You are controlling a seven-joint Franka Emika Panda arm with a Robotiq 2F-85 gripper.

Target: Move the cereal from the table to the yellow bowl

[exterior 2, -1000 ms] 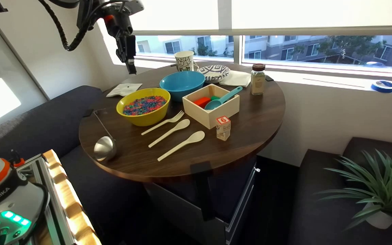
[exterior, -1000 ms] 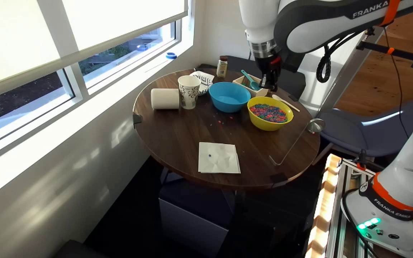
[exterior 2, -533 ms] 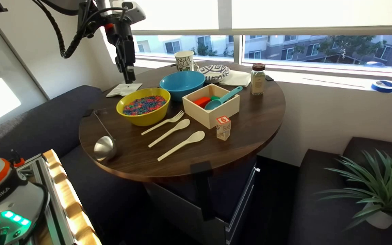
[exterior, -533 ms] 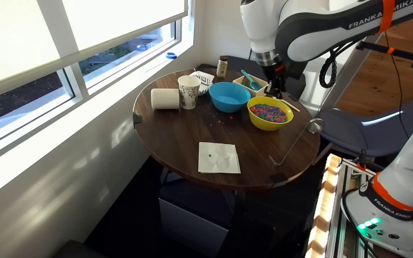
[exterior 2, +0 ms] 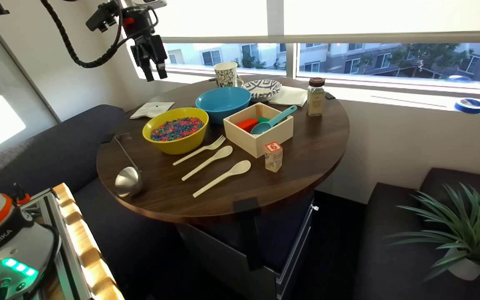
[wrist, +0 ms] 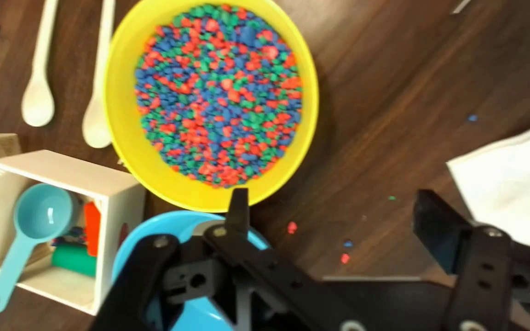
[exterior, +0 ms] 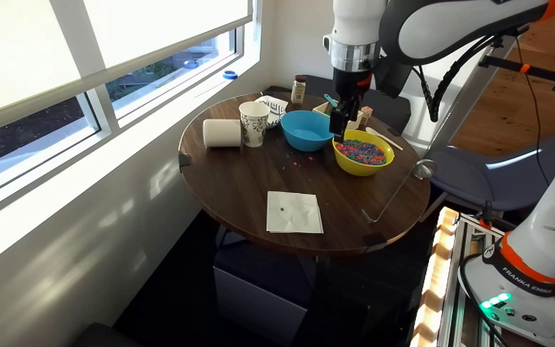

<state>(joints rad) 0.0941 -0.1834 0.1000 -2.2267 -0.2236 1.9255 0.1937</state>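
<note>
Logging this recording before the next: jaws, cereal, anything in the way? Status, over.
Jaws open, nothing held. Cereal bits loose on table; dark speck on napkin. Blue bowl beside yellow bowl, possible snag.

One yellow bowl (exterior 2: 181, 146), one blue bowl (exterior 2: 222, 114)
Two cream spoons (exterior 2: 240, 168), one cream fork (exterior 2: 208, 146), one ladle (exterior 2: 128, 182), one turquoise scoop (wrist: 43, 216), one wooden box (exterior 2: 240, 139), one spice jar (exterior 2: 316, 102), one tape roll (exterior 2: 469, 109), one potted plant (exterior 2: 467, 239).

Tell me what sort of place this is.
Probably an eating corner, whether home or office is unclear, set up for robot work: a round table, a fork lying on it, and a robot arm extended above.
</note>
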